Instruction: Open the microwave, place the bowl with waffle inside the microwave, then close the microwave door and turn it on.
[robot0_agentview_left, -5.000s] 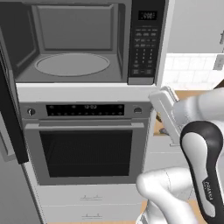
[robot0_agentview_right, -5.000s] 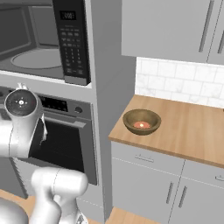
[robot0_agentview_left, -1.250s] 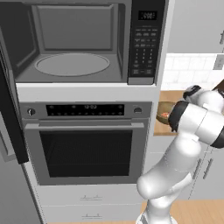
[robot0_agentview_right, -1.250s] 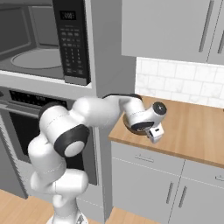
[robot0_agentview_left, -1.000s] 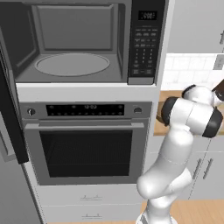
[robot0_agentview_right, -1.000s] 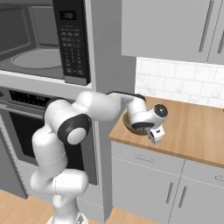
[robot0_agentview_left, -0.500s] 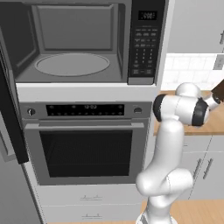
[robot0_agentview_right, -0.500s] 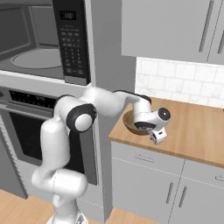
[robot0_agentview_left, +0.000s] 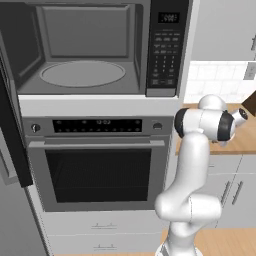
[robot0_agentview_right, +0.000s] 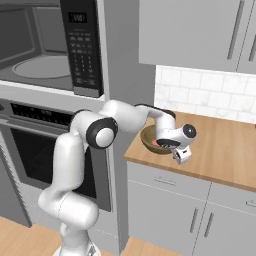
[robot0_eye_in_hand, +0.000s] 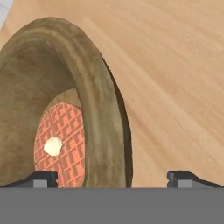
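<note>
Wooden counter (robot0_agentview_right: 225, 145) right of the open microwave (robot0_agentview_left: 80, 50); carries the bowl with waffle (robot0_eye_in_hand: 65, 127) near its left edge; end effector (robot0_eye_in_hand: 111, 177) spread wide, straddling the near rim, one tip inside, one outside; grasps nothing yet

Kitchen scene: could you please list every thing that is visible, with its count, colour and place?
microwave: one, black and steel with grey cavity, built in above the oven.
microwave door: one, black, swung open at the left.
oven: one, steel with dark window, below the microwave.
bowl with waffle: one, brown wood with reddish-orange waffle inside, on the counter edge near the oven column.
counter: one, light wood, right of the oven.
cabinets: grey, above and below the counter.
tile wall: white, behind the counter.
gripper: one, dark fingertips, open, straddling the bowl's rim.
</note>
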